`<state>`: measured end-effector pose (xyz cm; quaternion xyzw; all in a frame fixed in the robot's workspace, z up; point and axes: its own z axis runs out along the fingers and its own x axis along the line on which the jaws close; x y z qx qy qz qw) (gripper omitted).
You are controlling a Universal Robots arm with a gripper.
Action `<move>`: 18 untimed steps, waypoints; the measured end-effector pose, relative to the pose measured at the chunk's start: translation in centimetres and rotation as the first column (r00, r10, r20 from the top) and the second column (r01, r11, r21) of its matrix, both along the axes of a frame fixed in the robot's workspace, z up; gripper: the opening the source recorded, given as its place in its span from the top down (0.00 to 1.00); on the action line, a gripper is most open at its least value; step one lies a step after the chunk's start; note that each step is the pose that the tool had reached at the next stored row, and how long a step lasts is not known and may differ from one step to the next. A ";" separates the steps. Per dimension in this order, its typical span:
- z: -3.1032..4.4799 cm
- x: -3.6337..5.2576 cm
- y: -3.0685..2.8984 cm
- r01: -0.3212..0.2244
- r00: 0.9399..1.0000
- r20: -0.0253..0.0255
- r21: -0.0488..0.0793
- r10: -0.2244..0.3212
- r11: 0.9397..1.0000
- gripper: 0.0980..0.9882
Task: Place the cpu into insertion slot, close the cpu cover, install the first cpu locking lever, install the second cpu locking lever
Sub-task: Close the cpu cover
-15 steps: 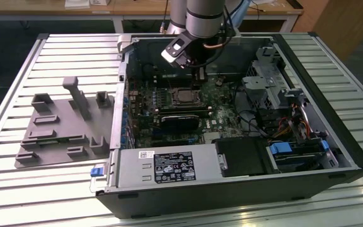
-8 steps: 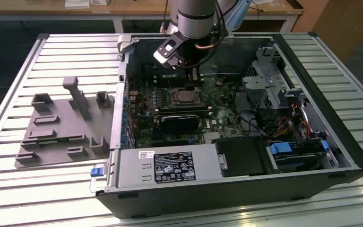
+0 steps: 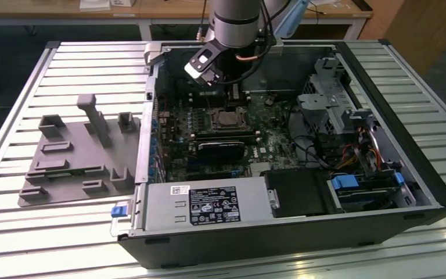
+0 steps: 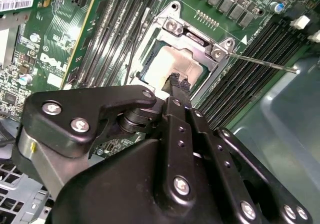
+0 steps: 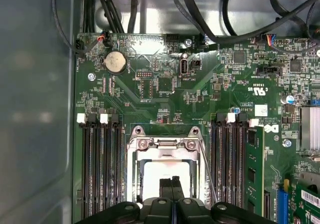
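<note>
The insertion slot (image 3: 227, 119) sits in the green circuit board inside the open computer case. The cpu (image 5: 160, 176) lies in it, its pale silver top showing through the window of the cpu cover (image 5: 165, 144), which lies flat over it. In the second wrist view the cpu (image 4: 162, 67) and cover (image 4: 195, 39) sit just past my fingertips. A thin metal locking lever (image 4: 260, 62) sticks out sideways over the memory slots. My gripper (image 5: 171, 184) hangs just above the cpu's top with its fingers pressed together and nothing between them. It also shows in the second wrist view (image 4: 178, 82) and the exterior view (image 3: 236, 102).
Long black memory slots (image 5: 100, 169) flank the socket on both sides. Black cables (image 5: 200, 19) run along the case wall beyond the board. A black block (image 3: 223, 148) lies below the socket, a drive cage (image 3: 331, 99) on the exterior view's right, and a grey fixture (image 3: 76, 154) outside the case.
</note>
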<state>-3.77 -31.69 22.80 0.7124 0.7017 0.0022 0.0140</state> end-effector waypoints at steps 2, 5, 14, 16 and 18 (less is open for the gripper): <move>-0.01 0.00 0.00 -0.001 1.000 0.000 0.000 0.001 1.000 0.99; -0.02 0.00 0.00 -0.042 0.999 0.000 0.000 0.042 0.999 0.99; -0.04 0.00 0.00 -0.205 0.979 0.000 -0.002 0.205 0.979 0.99; -0.04 0.00 0.00 -0.241 0.970 0.000 -0.003 0.241 0.970 0.99; -0.04 0.00 0.00 -0.275 0.961 -0.001 -0.003 0.275 0.961 0.99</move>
